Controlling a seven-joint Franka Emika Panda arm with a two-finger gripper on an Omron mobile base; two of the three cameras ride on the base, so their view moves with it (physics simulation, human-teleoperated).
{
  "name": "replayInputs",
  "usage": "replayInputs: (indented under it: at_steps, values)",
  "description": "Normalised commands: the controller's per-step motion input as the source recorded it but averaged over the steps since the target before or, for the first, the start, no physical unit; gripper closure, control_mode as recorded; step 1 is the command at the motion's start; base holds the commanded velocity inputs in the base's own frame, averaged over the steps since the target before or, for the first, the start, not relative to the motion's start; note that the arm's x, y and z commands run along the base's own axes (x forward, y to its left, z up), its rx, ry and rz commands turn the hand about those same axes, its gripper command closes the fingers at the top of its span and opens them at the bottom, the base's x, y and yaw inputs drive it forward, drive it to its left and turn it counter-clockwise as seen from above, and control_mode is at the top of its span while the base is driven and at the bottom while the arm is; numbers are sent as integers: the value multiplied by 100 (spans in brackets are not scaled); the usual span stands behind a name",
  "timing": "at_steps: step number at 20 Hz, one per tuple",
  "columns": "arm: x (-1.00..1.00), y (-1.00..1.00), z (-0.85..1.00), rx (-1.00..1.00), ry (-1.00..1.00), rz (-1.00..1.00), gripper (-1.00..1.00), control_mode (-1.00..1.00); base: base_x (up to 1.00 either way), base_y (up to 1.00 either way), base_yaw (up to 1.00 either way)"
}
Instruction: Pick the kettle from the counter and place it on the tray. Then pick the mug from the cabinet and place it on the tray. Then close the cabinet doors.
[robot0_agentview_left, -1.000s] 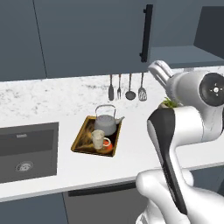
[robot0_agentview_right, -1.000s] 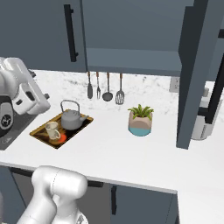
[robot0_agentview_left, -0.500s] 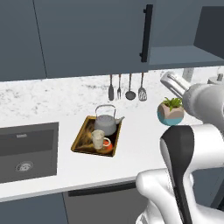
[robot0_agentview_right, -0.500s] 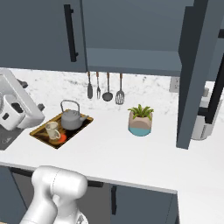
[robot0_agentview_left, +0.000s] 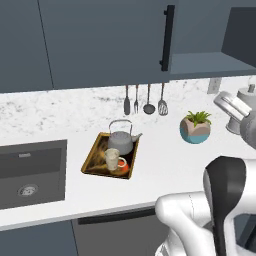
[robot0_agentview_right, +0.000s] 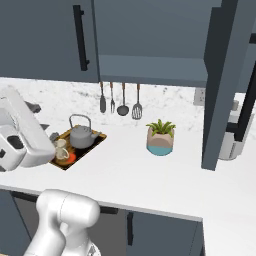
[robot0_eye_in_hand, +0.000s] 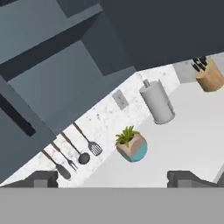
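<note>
kettle: on the tray, 12 o'clock end, upright.
mug: on the tray too, just at 6 o'clock of the kettle.
cabinet doors: right one stands open, edge-on over the worktop; closing is likely what's left for you.
hand: empty, fingers spread wide, looking toward the plant pot and paper-towel roll.
risk: swing wide and your arm could clip the pot or roll; push off the handle and the door may stay ajar.

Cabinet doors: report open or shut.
Open. The right cabinet door swings out edge-on over the counter, exposing the cabinet shelf.
</note>
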Motion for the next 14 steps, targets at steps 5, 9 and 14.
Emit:
replayInputs:
  at_steps: [5, 9, 14]
  values:
    - [-25, -63, 11, 0, -9, -40, -100, -100, 0, 0, 0]
    - [-18, -78, 7, 15, 0, -34, -100, -100, 0, 0, 0]
    - [-26, -84, 7, 23, -12, -15, -100, -100, 0, 0, 0]
